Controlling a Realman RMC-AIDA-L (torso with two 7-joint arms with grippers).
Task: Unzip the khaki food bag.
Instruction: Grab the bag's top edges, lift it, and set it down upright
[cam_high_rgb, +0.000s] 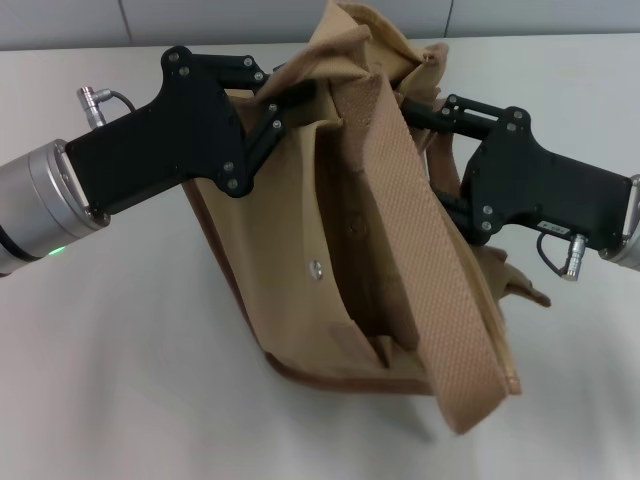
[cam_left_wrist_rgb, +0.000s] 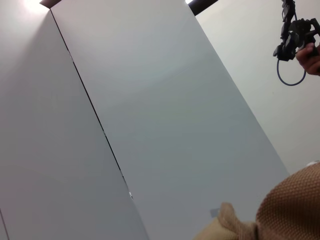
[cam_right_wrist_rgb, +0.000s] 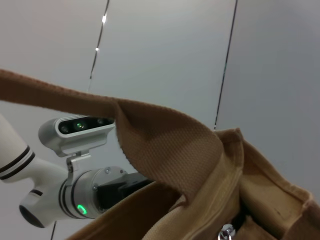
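**Both arms at the bag mouth, zip pull not located**

Khaki food bag (cam_high_rgb: 350, 260) stands on the white table (cam_high_rgb: 120, 400), centre, webbing handle (cam_high_rgb: 430, 250) draped down its front, snap button (cam_high_rgb: 316, 267) on the pocket. Left gripper (cam_high_rgb: 300, 95) reaches in at the top left edge, looks pinched on the fabric, probably bracing it. Right gripper (cam_high_rgb: 420, 112) is buried in folds at the top right; its fingers are partly open. Right wrist view shows a small metal piece (cam_right_wrist_rgb: 227, 232) at the opening, possibly the zip pull, unclear
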